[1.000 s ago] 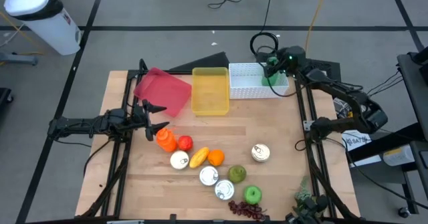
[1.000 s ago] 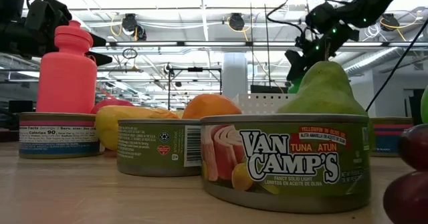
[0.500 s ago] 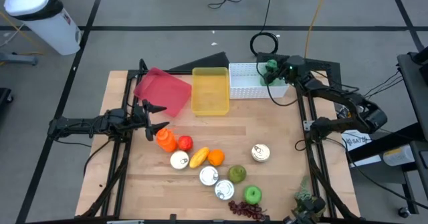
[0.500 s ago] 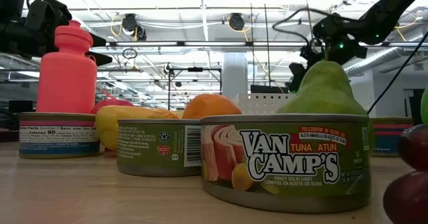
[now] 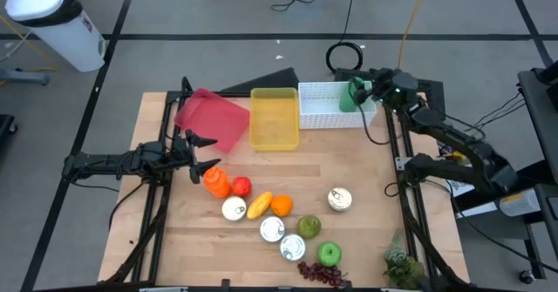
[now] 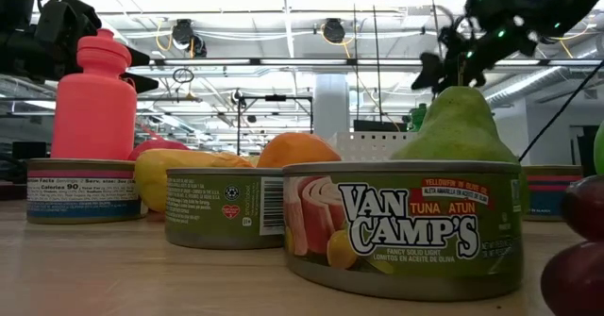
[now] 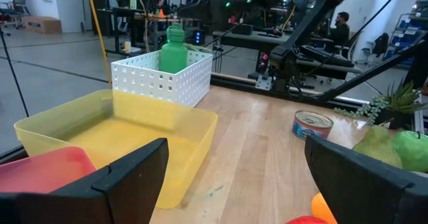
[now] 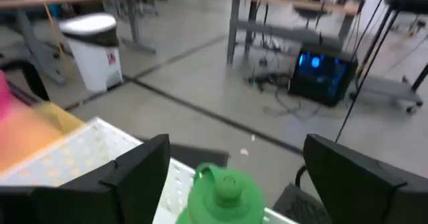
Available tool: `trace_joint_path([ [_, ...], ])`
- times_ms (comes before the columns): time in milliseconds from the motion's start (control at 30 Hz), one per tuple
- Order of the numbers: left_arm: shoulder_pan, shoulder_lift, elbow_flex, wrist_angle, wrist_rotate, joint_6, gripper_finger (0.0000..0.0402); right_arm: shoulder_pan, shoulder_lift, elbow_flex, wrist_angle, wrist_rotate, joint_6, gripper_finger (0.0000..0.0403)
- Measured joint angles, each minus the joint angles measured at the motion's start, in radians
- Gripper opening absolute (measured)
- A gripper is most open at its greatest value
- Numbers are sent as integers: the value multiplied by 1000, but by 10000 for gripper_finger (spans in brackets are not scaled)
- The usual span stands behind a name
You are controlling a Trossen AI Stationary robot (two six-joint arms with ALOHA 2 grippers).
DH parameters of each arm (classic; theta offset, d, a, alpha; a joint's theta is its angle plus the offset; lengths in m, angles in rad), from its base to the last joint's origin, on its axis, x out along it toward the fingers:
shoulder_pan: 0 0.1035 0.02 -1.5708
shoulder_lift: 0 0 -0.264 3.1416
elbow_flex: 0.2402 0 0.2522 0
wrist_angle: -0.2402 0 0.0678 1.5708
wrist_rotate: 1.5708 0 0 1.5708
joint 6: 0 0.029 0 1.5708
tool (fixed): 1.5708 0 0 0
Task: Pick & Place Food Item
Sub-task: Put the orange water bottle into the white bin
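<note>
A green bottle stands upright on its base at the right end of the white perforated basket at the table's far edge; the left wrist view shows the bottle rising above the basket wall. My right gripper hovers open just right of and above the bottle, its fingers apart on either side and clear of it. Over the table's left side, my left gripper waits open and level.
A yellow bin and a red bin sit left of the basket. Near the front lie an orange bottle, tomato, lemon, orange, pear, apple, grapes and four cans. Bare wood lies between bins and food.
My right gripper has risen a little and tipped up toward level. The green bottle stays upright in the basket.
</note>
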Motion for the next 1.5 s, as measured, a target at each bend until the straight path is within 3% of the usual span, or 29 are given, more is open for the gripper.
trace_joint_path([
  [133, 0, 0, 0, 0, 0, 0, 361, 54, -149, 0, -88, -15, 2, 333],
  [233, 0, 0, 0, 0, 0, 0, 361, 115, -265, 0, -166, -115, 45, 332],
  [367, 0, 0, 0, 0, 0, -1, 361, 219, -388, 0, -263, -362, 209, 323],
  [500, 0, 0, 0, 0, 0, -6, 361, 359, -471, -8, -342, -682, 243, 315],
  [600, 0, 0, 0, 1, 0, -7, 361, 490, -537, -62, -325, -805, 263, 312],
  [767, 0, 0, 0, 37, 0, -5, 361, 665, -633, -167, -247, -700, 246, 312],
  [900, 0, 2, 0, 89, -9, 10, 361, 738, -658, -256, -93, -607, 238, 313],
  [1067, 0, 3, 0, 157, -9, -90, 361, 751, -653, -284, 48, -608, 230, 313],
  [1333, 0, 3, 10, 244, 19, -278, 361, 750, -651, -286, 15, -605, 237, 313],
  [1500, -19, 55, 173, 119, 54, -294, 361, 749, -650, -286, 10, -605, 238, 313],
])
